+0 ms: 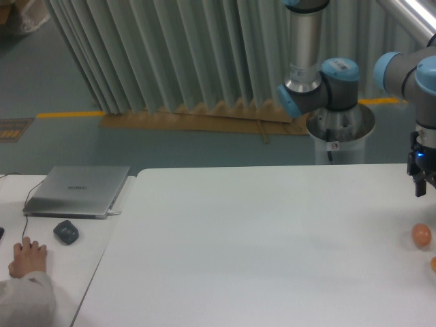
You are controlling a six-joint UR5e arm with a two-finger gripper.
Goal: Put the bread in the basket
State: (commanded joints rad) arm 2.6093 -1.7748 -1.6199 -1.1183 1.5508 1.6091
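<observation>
arm: right edge, wrist vertical | pincer (422, 185): down, state unclear

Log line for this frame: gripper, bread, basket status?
gripper: above table's right edge, holding nothing visible, jaw state unclear | bread: on table, cut by frame edge, beside egg-shaped ball | basket: not in view

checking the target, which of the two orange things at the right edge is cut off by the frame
The bread, the lower piece, only a sliver showing at the frame edge. The egg-shaped ball above it is fully in view, nearer the gripper.
</observation>
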